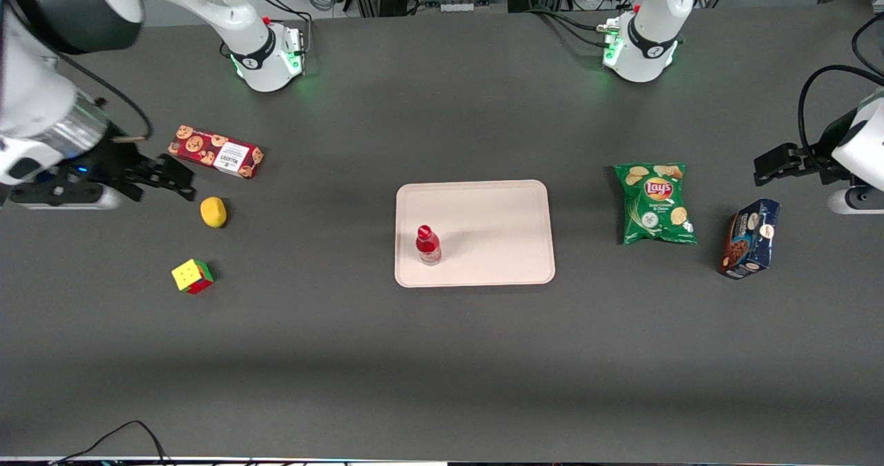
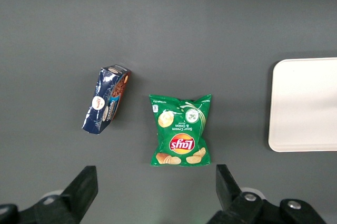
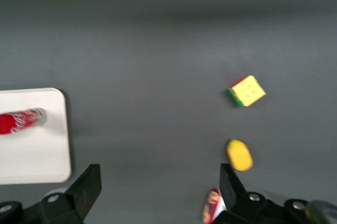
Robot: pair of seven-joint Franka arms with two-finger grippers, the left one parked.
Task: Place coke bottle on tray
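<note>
The coke bottle point(image 1: 428, 244) stands upright on the tray point(image 1: 497, 210), close to the tray edge that faces the working arm and a little toward the tray's near edge. So the job looks done. Farther toward the working arm's end of the tabletop sit a puzzle cube point(image 1: 193, 276), then a yellow lemon-like thing point(image 1: 213, 212), then a red cookie box point(image 1: 216, 151). The gripper point(image 1: 176, 179) hangs near the lemon-like thing and the cookie box, well apart from the bottle. Its two fingers are spread wide with nothing between them.

What could go wrong? The bottle is tall and thin and stands near the tray's edge. A bump to the tray or the tabletop could tip it, and it might roll off. The gripper is also close to the cookie box, so a low swing could knock it.

The left wrist view shows a green Lay's chip bag point(image 2: 180, 130) and a dark blue cookie box point(image 2: 106, 99), but no bottle. The right wrist view shows the bottle point(image 3: 21, 121) but not those snacks.
</note>
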